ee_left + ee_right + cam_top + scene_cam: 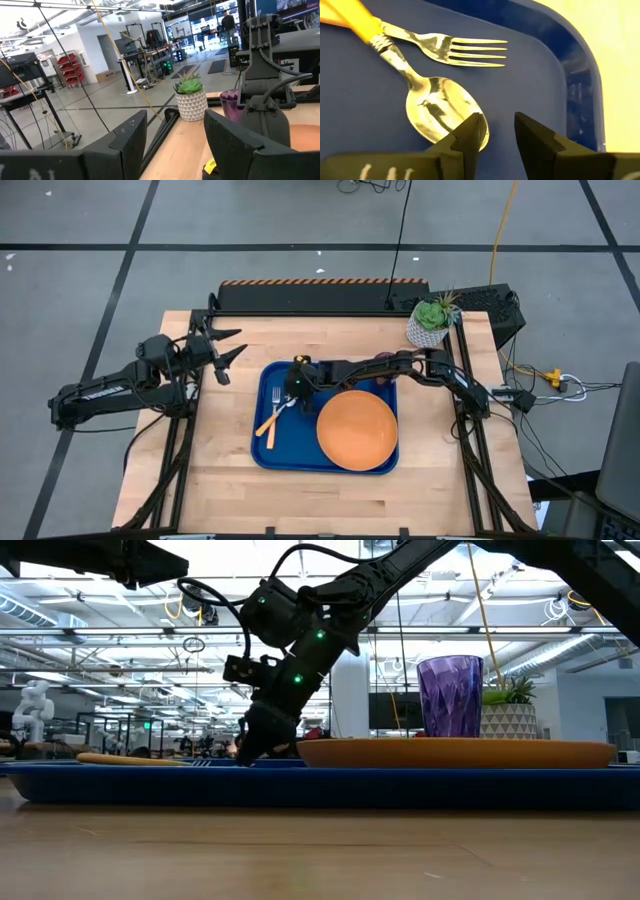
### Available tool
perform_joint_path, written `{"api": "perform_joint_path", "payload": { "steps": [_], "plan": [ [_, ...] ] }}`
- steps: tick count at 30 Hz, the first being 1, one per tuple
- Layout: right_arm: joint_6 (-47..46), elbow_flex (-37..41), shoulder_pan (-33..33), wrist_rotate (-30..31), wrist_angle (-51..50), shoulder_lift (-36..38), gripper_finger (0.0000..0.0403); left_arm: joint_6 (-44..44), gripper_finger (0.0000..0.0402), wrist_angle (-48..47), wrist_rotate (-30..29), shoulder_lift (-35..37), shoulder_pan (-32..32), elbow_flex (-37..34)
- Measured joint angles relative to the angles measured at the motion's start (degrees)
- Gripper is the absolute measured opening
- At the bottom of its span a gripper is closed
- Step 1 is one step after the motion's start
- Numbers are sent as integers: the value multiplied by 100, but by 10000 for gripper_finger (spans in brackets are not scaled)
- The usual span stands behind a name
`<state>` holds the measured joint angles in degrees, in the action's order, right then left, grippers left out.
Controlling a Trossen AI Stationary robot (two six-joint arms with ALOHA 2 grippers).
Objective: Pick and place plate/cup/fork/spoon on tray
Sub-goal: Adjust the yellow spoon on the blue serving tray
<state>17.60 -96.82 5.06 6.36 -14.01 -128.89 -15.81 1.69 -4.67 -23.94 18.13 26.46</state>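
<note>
Since the spoon (437,107) already lies on the tray (268,455) crossing the fork (447,47), the right gripper (495,132), fingers parted and empty, should rise straight up, while the left gripper (225,348) waits spread beside the tray.

table (330,485): wood | on it: tray (270,455), plant pot (427,333), possibly cup (450,696)

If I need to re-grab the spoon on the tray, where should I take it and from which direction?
Take the spoon by its slim orange handle, from straight above, fingers across it. It lies flat on the tray crossing the fork near the necks, so probably grip at the handle's free end. The right gripper hovers open by the bowl.
</note>
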Motion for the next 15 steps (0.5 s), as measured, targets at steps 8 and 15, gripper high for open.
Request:
{"api": "perform_joint_path", "payload": {
  "steps": [8, 15],
  "plan": [
    [154, 0, 91, -16, 202, -1, 114, -1, 200, 0, 0, -1, -2, 0],
    [158, 0, 131, -48, 263, -1, 114, -2, 200, 0, 0, -1, 0, 0]
  ]
}}
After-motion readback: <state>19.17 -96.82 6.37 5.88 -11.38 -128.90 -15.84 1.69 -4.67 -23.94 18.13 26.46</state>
